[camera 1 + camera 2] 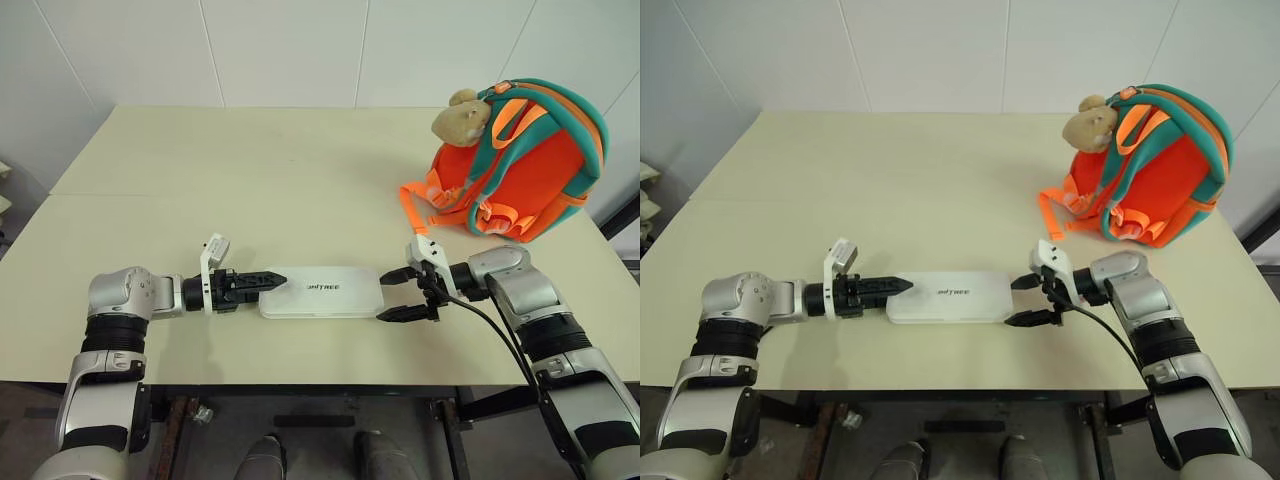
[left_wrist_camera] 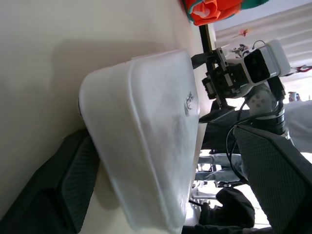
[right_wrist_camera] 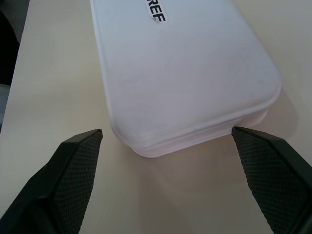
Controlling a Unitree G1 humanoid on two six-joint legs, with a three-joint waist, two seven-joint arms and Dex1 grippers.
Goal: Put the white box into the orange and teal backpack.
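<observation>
The white box (image 1: 322,292) lies flat on the table near its front edge, dark lettering up. My left gripper (image 1: 270,281) is open at the box's left end; in the left wrist view its fingers (image 2: 63,190) stand on either side of that end, one close against it and the other apart. At the box's right end my right gripper (image 1: 390,296) stands open, its fingertips (image 3: 80,151) level with the two corners and not touching. The orange and teal backpack (image 1: 530,170) stands upright at the back right, a tan plush bear (image 1: 460,115) hanging at its top.
The cream table (image 1: 250,180) runs wide and bare to the left and behind the box. An orange strap (image 1: 412,205) trails from the backpack toward my right arm. The table's front edge is just below both grippers.
</observation>
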